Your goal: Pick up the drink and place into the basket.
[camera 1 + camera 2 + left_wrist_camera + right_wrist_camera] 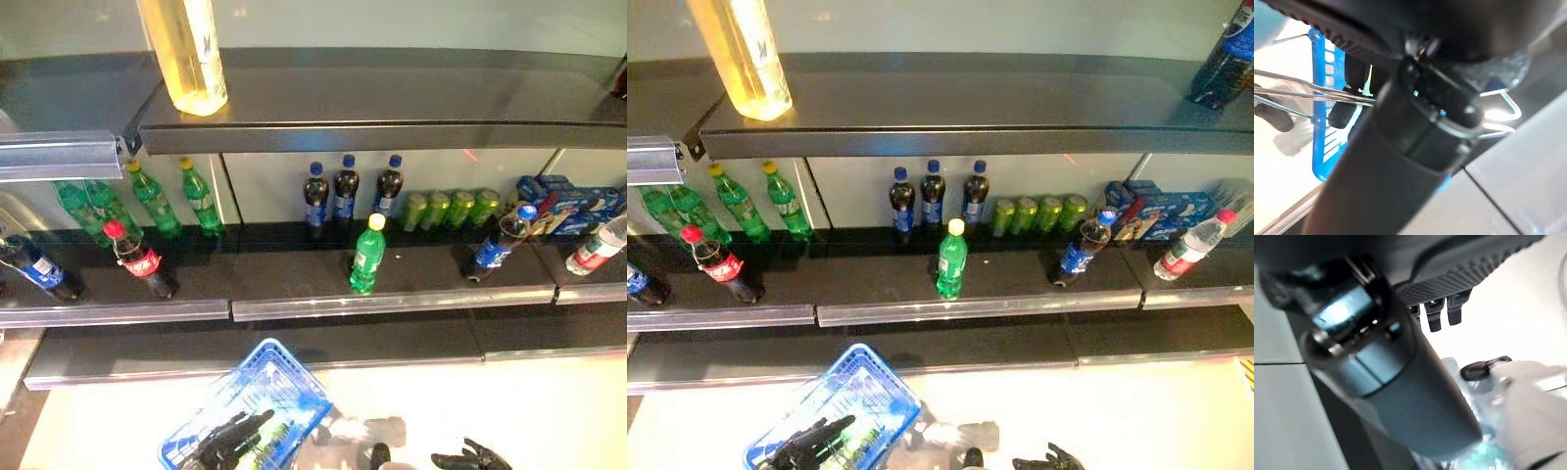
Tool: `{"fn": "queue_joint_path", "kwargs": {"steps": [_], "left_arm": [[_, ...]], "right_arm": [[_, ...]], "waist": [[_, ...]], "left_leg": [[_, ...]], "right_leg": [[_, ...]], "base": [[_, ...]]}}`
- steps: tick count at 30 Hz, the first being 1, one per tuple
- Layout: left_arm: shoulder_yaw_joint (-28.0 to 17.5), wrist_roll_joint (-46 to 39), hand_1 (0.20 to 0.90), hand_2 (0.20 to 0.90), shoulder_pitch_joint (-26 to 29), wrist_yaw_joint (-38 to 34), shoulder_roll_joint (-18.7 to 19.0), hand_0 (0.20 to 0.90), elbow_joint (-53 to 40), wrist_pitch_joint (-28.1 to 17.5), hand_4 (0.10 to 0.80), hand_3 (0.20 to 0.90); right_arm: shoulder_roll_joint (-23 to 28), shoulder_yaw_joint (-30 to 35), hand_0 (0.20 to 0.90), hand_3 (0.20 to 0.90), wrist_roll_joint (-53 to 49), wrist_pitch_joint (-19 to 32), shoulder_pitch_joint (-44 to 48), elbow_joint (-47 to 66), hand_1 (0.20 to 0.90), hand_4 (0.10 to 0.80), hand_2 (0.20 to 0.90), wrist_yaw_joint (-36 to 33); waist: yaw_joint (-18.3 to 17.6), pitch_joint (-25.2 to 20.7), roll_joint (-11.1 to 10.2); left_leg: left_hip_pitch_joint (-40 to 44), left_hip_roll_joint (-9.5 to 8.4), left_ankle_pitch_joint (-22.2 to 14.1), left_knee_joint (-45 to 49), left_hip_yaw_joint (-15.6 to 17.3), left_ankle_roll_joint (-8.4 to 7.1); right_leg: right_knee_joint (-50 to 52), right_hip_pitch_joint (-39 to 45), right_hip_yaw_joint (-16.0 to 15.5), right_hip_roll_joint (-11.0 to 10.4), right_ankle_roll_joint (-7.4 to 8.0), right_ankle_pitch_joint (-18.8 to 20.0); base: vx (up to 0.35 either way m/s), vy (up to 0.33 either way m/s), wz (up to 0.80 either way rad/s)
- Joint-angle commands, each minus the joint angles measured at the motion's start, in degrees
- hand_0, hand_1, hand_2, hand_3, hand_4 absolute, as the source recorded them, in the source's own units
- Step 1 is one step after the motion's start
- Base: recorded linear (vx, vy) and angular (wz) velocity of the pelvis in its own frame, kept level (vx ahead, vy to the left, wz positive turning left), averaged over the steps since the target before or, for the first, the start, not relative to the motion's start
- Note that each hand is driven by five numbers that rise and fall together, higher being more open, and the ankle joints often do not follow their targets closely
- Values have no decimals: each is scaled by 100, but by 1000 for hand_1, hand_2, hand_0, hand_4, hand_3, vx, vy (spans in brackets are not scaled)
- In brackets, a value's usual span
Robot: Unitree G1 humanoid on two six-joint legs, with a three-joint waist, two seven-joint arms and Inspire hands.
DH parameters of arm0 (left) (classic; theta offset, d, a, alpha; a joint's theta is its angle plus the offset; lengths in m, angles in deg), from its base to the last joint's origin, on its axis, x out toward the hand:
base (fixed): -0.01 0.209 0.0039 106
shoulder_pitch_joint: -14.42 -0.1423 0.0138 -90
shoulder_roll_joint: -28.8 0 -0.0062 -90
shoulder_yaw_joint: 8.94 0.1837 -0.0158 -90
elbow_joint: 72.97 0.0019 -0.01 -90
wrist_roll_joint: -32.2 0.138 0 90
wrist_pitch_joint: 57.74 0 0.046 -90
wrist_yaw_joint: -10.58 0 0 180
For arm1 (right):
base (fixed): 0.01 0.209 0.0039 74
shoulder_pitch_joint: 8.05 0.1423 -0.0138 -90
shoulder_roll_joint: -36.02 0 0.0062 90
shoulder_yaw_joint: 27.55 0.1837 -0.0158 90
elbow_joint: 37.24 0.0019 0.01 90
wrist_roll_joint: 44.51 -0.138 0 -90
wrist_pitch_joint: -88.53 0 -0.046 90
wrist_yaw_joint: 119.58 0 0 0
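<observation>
A green drink bottle with a yellow cap stands alone near the front of the middle shelf. Below it above the pale floor hangs the blue basket. My left hand lies over the basket, and in the left wrist view its fingers curl at the wire handle. Something green shows inside the basket; I cannot tell what it is. My right hand hangs low at the right, away from the shelf, fingers relaxed and holding nothing.
The middle shelf also holds green bottles, three dark cola bottles, green cans, a red-capped cola, tilted blue-label bottles and blue boxes. A tall yellow bottle stands on the top shelf.
</observation>
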Motion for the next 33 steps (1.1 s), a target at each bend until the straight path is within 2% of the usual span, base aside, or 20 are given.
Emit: {"fn": "queue_joint_path", "kwargs": {"steps": [1, 8, 19, 24, 28, 33], "left_arm": [[-91, -187, 300, 300, 263, 353, 720, 300, -531, -542, 100, 200], [-203, -82, 300, 300, 246, 358, 740, 300, -334, -546, 100, 200], [-221, -67, 300, 300, 380, 292, 822, 300, -291, -542, 100, 200], [-195, -108, 300, 300, 195, 476, 854, 300, -345, -583, 100, 200], [208, -325, 300, 300, 533, 260, 701, 300, -676, -637, 100, 200], [380, -712, 300, 300, 1185, 94, 768, 300, -801, -637, 100, 200]], "right_arm": [[118, 23, 900, 900, -107, 279, 248, -153, 900, 800, 900, -115], [135, -43, 900, 900, -67, 249, 304, -91, 900, 800, 900, -79], [142, -108, 900, 900, -78, 152, 352, -41, 900, 800, 900, -70], [163, -105, 900, 900, 44, 155, 236, -119, 900, 800, 900, -10], [193, -293, 900, 900, -218, 242, 605, -113, 900, 800, 900, -238], [363, -438, 900, 900, -381, 261, 1221, 9, 900, 800, 900, -343]], "waist": [[124, -206, -256], [170, -292, -259], [180, -281, -271], [150, -212, -288], [196, 256, -186], [120, 833, -82]], "left_leg": [[-301, -337, 1, 106, -202, 304], [-216, -351, -5, -2, -256, 275], [-186, -268, 30, -16, -367, 298], [-215, -178, 58, -16, -242, 255], [-959, 2, 468, -16, -116, 39], [-1676, -74, 700, -16, -237, 5]], "right_leg": [[298, 153, -95, -388, 233, -289], [228, 295, -245, -404, 235, -340], [702, 237, -230, -403, 229, -602], [368, 243, -210, -350, 231, -414], [7, -282, -356, -323, 222, 28], [6, -1071, -211, -308, 179, 220]], "base": [[-10, 14, 12], [9, 7, 6], [-1, -12, 4], [77, -68, 1], [-297, -21, -5], [-296, 24, 4]]}}
